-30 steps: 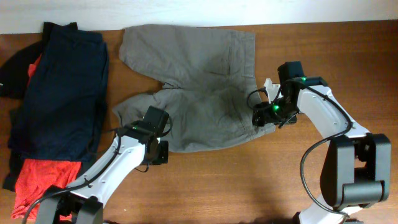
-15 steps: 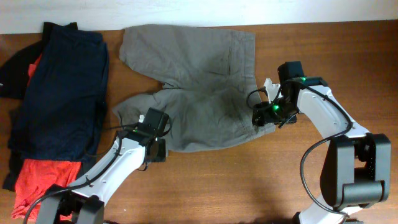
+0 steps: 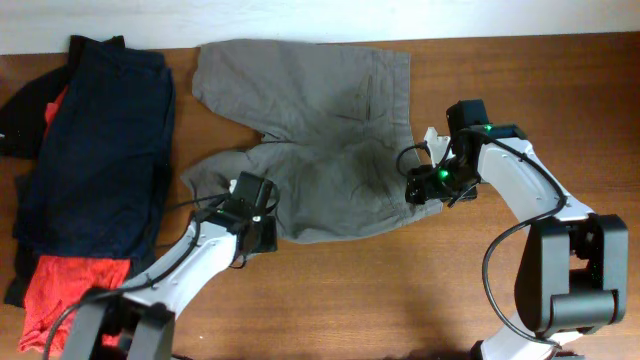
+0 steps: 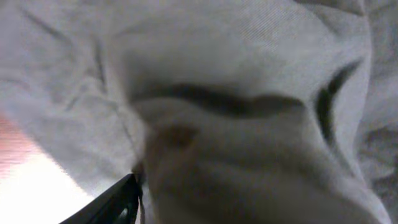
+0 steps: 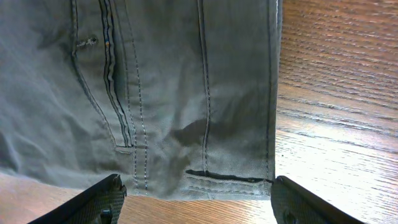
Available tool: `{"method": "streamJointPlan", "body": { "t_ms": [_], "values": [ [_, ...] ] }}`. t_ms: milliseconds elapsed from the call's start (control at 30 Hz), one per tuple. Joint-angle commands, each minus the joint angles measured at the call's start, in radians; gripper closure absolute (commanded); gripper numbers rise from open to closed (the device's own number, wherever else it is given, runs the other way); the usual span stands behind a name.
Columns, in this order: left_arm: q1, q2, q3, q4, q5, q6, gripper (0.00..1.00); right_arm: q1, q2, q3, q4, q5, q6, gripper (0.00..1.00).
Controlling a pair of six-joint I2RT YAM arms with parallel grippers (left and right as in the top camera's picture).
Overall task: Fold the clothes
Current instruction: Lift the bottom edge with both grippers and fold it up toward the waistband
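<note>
**Asker:** Where are the shorts?

**Me:** The shorts (image 3: pixel 320 130) lie spread flat on the table (image 3: pixel 560 100), from the middle toward the far side. The waistband is to the right and both legs point left, one far and one near. No fold is in them yet.

**Asker:** And your jaws?

**Me:** My right jaws stand wide open and hold nothing. They hang low over the near right corner, where the waistband (image 5: pixel 239 93) ends, with one tip on each side of that corner. I judge the stitched edge there is the firmest thing to pinch. My left jaws are down at the near edge of the near leg (image 3: pixel 225 170). That wrist view is filled with blurred cloth, and only one dark fingertip (image 4: pixel 112 202) shows. They are partly open and closing, but I cannot tell whether they have any fabric.

**Asker:** Why both on the near edge?

**Me:** With a hold at each end of that edge, I could probably carry the near half over the far one, leg onto leg.

**Asker:** Anything close by?

**Me:** A navy garment (image 3: pixel 100 150) lies just beside the leg ends on the left. An orange-red garment (image 3: pixel 70 285) shows from under it at the near left. A careless left pull could snag them.
</note>
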Motion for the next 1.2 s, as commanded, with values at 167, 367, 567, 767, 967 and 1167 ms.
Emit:
{"method": "streamJointPlan", "body": {
  "t_ms": [167,367,567,767,967,1167],
  "values": [
    [0.001,0.115,-0.010,0.025,0.053,-0.013,0.40,0.004,0.034,-0.019,0.034,0.016,-0.009,0.20],
    [0.001,0.117,-0.010,0.026,0.053,-0.013,0.60,-0.007,0.044,-0.019,0.089,0.089,-0.006,0.21],
    [0.001,0.117,-0.010,0.025,0.053,-0.013,0.64,-0.034,0.068,-0.019,0.065,0.060,-0.006,0.24],
    [0.001,0.116,-0.005,0.009,0.045,-0.001,1.00,-0.040,0.065,-0.017,-0.030,-0.041,0.040,0.83],
    [0.072,0.114,0.132,-0.198,-0.076,0.010,1.00,-0.124,-0.001,0.003,-0.146,-0.089,0.085,0.96],
    [0.126,0.114,0.324,-0.379,-0.190,0.189,1.00,-0.242,-0.085,0.052,-0.267,-0.089,0.107,0.96]
  ]
}}
